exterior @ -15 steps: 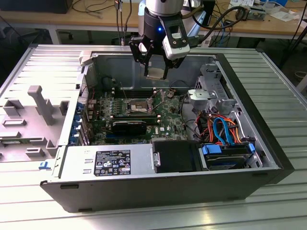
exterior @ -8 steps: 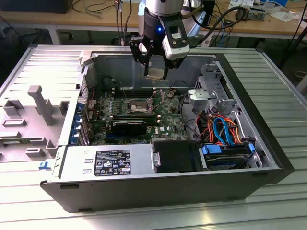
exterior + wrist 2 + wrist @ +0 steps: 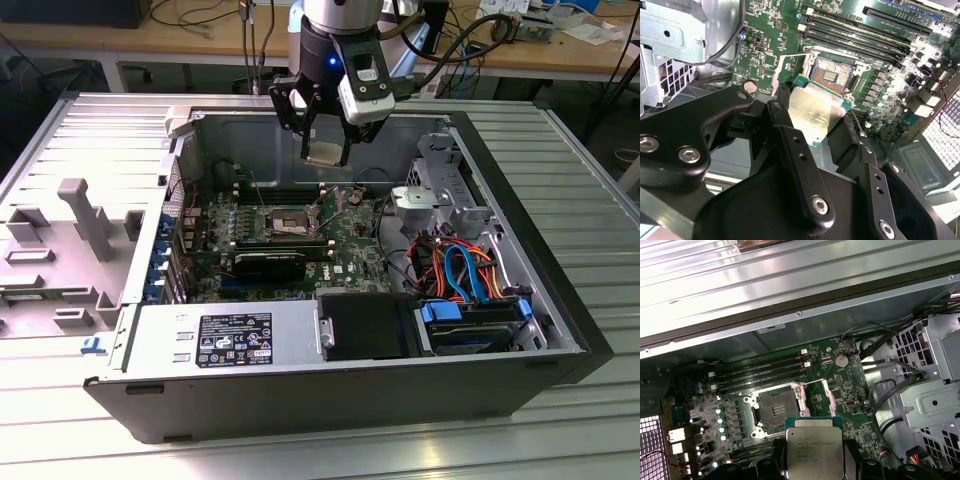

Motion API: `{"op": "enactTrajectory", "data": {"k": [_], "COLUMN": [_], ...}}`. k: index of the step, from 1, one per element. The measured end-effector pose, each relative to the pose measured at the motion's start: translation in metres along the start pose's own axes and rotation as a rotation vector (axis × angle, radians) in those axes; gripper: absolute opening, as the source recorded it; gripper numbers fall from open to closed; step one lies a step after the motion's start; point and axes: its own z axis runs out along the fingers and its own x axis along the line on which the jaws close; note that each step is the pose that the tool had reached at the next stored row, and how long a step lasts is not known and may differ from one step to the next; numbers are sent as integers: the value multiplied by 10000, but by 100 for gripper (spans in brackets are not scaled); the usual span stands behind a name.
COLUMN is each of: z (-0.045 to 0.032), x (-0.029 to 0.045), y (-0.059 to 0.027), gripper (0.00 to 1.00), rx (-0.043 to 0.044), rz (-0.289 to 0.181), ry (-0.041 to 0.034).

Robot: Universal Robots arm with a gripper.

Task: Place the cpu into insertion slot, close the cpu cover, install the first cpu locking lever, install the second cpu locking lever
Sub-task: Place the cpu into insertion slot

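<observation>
My gripper (image 3: 325, 148) hangs above the open computer case, shut on the cpu (image 3: 325, 153), a small square chip with a silvery face. Both wrist views show the cpu (image 3: 817, 112) (image 3: 815, 452) clamped by its edges between the black fingers (image 3: 782, 117), in the air above the green board. The insertion slot (image 3: 285, 220) (image 3: 832, 75) (image 3: 776, 410) lies open below it with its dark centre bare. The cpu cover (image 3: 785, 70) (image 3: 821, 396), a thin metal frame, is swung back beside the slot.
Long black memory slots (image 3: 765, 372) run beside the socket. In the case there is a grey power supply (image 3: 230, 335) at the front, a black shroud (image 3: 365, 325), a drive bay with blue and orange cables (image 3: 465, 275), and a metal bracket (image 3: 420, 195). A light grey tray with raised holders lies at the exterior view's left.
</observation>
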Motion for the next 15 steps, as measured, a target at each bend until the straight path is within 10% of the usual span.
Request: {"op": "enactTrajectory", "data": {"k": [15], "z": [0], "x": [-1], "y": [-4], "gripper": [55], "rx": [-3], "rz": [144], "ry": [-13]}}
